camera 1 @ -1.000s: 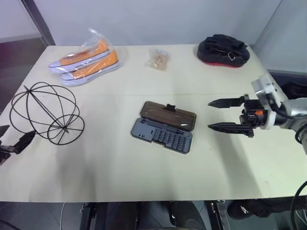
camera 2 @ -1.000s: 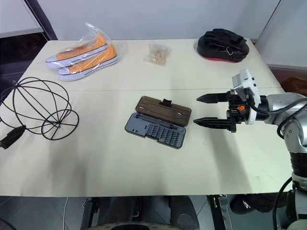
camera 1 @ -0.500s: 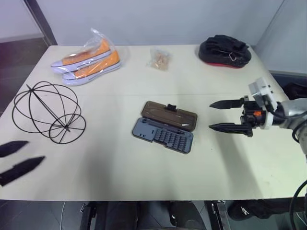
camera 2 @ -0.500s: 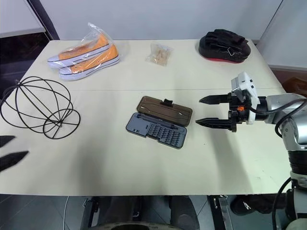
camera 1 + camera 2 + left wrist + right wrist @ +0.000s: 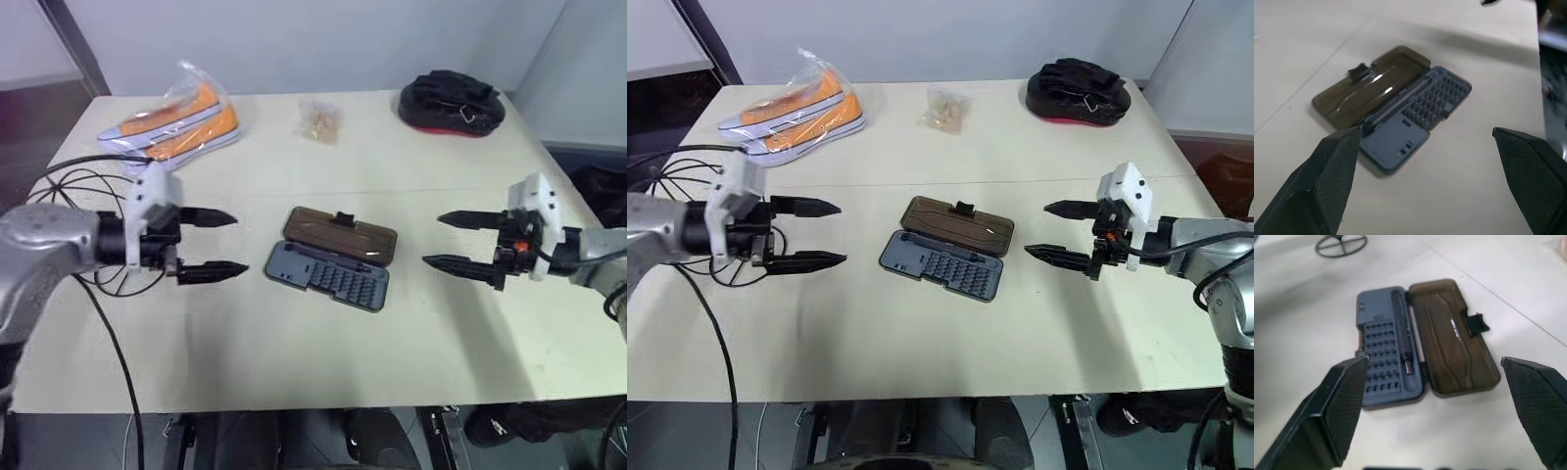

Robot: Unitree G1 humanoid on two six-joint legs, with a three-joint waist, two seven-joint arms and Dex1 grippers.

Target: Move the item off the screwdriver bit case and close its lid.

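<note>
The screwdriver bit case (image 5: pixel 332 258) lies open in the middle of the table. Its grey-blue tray (image 5: pixel 1415 115) of bits faces me, and the brown lid (image 5: pixel 1454 335) lies flat behind it with the black clasp up. Nothing rests on the case. The item, a black wire sphere (image 5: pixel 688 157), sits on the table at the left, mostly hidden behind my left arm. My left gripper (image 5: pixel 238 243) is open, just left of the case and pointing at it. To the right of the case my right gripper (image 5: pixel 432 239) is open too and points back at it.
Orange sneakers in clear plastic (image 5: pixel 176 117) lie at the back left. A small clear bag (image 5: pixel 321 119) sits at the back middle, and a black-and-red pouch (image 5: pixel 451 101) at the back right. The table's front edge (image 5: pixel 313 401) runs well below the case.
My left arm has swung in from the table's left edge to just left of the case, its gripper now pointing right. The wire sphere stayed put. The right gripper has barely moved.
</note>
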